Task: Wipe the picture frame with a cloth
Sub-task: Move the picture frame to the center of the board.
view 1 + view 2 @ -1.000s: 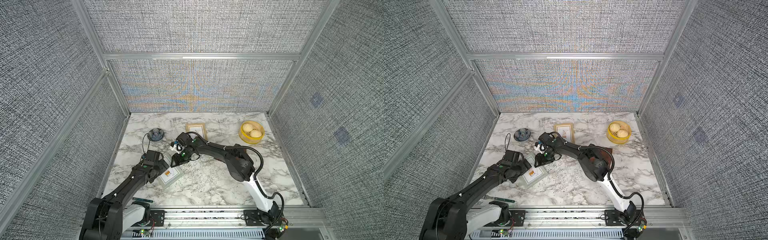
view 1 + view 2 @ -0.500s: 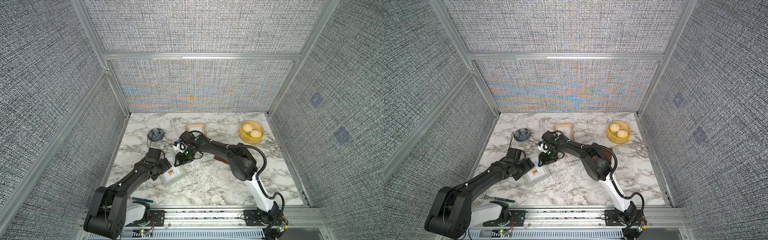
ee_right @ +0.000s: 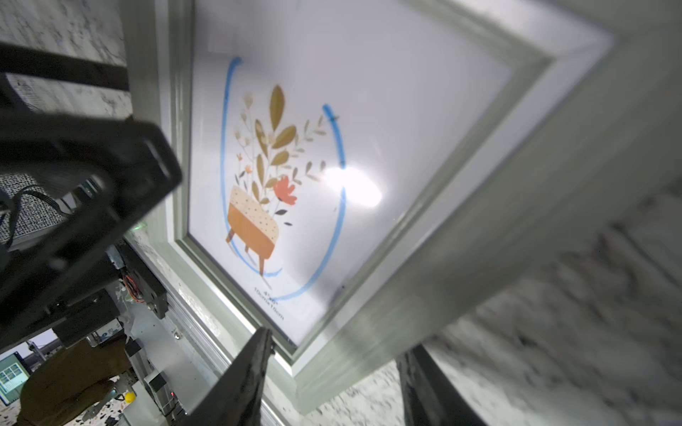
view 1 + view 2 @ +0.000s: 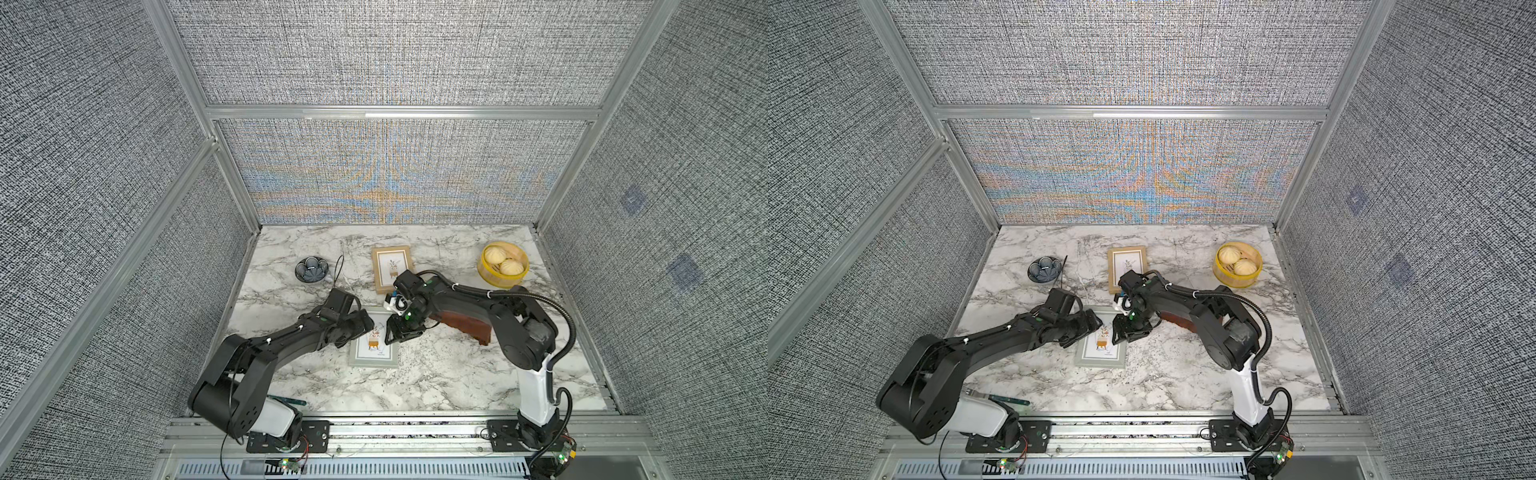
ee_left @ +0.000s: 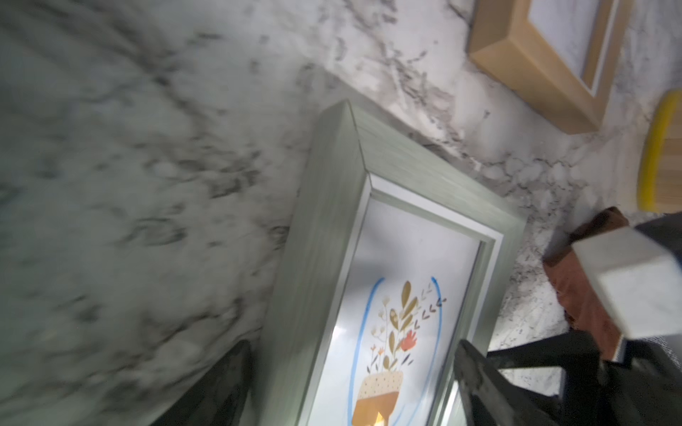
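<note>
1. Grey-green picture frame (image 4: 372, 347): it lies on the marble bench (image 4: 436, 382), just left of centre in both top views. Its long side runs toward the back wall. The print under the glass shows a potted plant ringed by blue strokes.
2. My left fingers (image 5: 228, 387): my arm reaches in from the lower left of the top views and ends over the frame's upper-left corner. In the left wrist view the fingers stand wide, one on either side of the frame's left rail. I cannot tell whether they press against it.
3. My right fingers (image 3: 243, 380): in the top views they sit at the upper part of the frame's right edge. In the right wrist view they are narrowed around the side rail near a corner, one tip on the glass side and the other against the outer wall. I record them as holding the rail.
4. Cloth (image 4: 461, 326): reddish-brown, it lies on the bench right of centre in both top views. My right forearm crosses above it and hides part of it. It is near the frame's right side but apart from it.
5. Other items, top views:
   - A wooden frame (image 4: 392, 270) lies above centre, just behind my right wrist.
   - A yellow steamer basket (image 4: 484, 276) holding two buns (image 4: 503, 262) stands at the bench's upper right.
   - A blue bowl (image 4: 311, 269) stands at the bench's upper left.
</note>
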`<state>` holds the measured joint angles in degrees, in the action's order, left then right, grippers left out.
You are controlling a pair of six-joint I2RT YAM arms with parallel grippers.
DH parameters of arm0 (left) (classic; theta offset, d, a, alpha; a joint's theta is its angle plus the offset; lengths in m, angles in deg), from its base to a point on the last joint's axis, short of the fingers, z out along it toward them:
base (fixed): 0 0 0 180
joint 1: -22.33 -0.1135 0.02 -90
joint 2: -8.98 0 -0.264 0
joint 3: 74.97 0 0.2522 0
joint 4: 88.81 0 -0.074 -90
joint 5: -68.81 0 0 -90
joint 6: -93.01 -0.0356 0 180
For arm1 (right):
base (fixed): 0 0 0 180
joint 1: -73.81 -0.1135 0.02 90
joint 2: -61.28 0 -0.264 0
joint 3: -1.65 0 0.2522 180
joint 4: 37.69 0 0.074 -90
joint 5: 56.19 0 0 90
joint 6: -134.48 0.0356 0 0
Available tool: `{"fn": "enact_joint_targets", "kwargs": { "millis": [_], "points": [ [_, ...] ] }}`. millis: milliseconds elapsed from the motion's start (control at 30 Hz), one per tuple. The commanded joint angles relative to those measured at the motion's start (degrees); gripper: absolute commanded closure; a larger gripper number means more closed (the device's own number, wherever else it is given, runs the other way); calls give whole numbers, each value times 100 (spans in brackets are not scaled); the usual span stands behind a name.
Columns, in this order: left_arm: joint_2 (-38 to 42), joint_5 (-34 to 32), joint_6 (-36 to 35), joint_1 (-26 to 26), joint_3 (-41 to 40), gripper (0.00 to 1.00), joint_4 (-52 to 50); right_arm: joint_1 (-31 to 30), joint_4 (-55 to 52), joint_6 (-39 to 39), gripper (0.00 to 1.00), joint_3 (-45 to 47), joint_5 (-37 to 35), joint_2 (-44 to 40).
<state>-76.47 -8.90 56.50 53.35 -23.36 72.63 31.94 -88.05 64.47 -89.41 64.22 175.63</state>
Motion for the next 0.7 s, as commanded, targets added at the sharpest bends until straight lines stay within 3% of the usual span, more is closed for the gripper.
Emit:
{"fn": "enact_joint_targets", "kwargs": {
  "millis": [0,233,467,667],
  "points": [
    [-297,662,269,226,177,17,479,124,726,207,44,432,157,-452],
    [-271,360,442,290,54,18,261,528,713,389,43,1120,-896,-1071],
    [-225,782,418,306,-159,18,278,779,481,348,38,1034,-1639,-1344],
    [20,993,349,351,-254,18,171,987,11,101,27,879,-3758,-2008]
  ]
}}
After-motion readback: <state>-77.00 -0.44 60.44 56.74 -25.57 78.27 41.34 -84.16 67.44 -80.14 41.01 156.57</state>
